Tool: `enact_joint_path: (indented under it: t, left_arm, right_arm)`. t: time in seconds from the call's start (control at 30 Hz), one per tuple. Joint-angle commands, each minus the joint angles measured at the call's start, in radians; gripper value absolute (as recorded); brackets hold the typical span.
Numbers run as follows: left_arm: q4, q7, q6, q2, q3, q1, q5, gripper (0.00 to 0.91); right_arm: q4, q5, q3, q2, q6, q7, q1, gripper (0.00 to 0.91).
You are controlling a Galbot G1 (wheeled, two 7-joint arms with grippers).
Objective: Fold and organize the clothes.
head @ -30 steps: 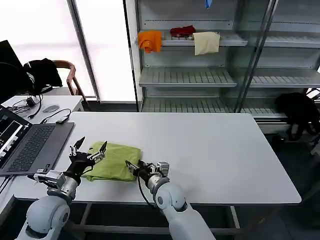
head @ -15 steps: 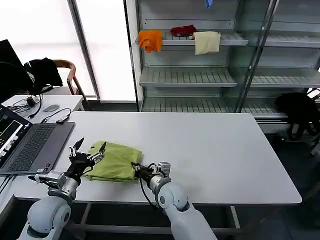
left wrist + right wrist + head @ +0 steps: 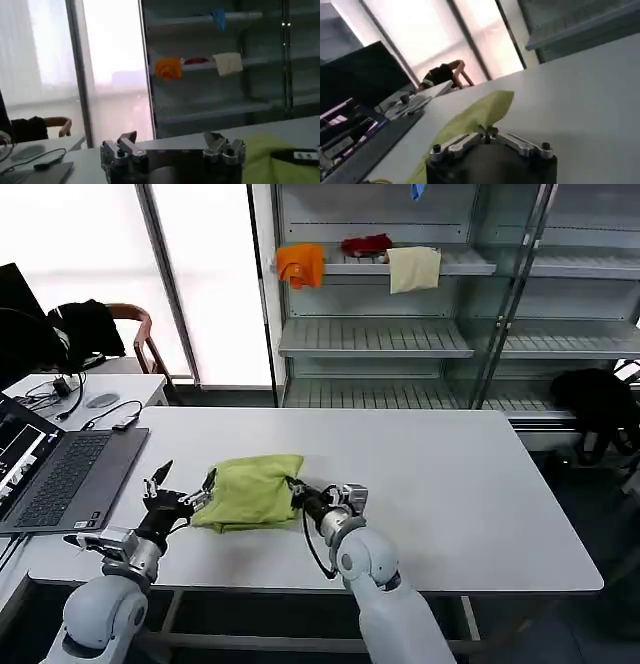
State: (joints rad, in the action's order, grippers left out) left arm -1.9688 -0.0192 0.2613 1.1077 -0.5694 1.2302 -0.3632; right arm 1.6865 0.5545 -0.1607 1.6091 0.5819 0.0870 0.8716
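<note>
T-shirt (image 3: 250, 492) folded into a rectangle on bench (image 3: 450, 484), front left, long axis running left-right between both arms. Right gripper (image 3: 300, 497) pinching its right edge, cloth lifted. Left gripper (image 3: 185, 496) spread wide, just beside left edge, empty.
</note>
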Motion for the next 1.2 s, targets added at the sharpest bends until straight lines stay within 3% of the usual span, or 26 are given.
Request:
enact_joint_path:
  t: [0.03,0.43,0.63,1.0,1.03,1.07,1.2]
  left_arm:
    - [0.012,-0.003,0.002,0.004,0.007,-0.006,0.011,0.907]
    - [0.024,-0.01,0.004,0.007,0.007,-0.003,0.016,0.907]
    - [0.027,-0.016,0.002,0.01,0.01,-0.001,0.015,0.907]
    - [0.032,-0.022,0.002,0.02,0.015,-0.003,0.015,0.907]
    - [0.032,-0.022,0.002,0.021,0.015,-0.003,0.015,0.907]
    - [0.033,-0.023,0.001,0.021,0.015,-0.002,0.015,0.907]
    - [0.034,-0.025,-0.001,0.023,0.013,0.001,0.015,0.907]
  right_arm:
    - [0.036,-0.032,-0.082,-0.225,0.0,-0.016,0.015,0.0]
    - [-0.003,-0.166,-0.117,-0.248,0.0,-0.067,0.018,0.0]
    - [-0.01,-0.186,-0.128,-0.239,-0.001,-0.074,0.003,0.0]
    - [-0.009,-0.346,-0.117,-0.239,-0.002,-0.101,0.002,0.0]
    - [-0.01,-0.356,-0.118,-0.237,-0.002,-0.101,0.001,0.171]
    - [-0.012,-0.385,-0.118,-0.235,-0.003,-0.102,0.0,0.907]
    - [0.001,-0.419,-0.122,-0.231,-0.006,-0.093,-0.001,0.907]
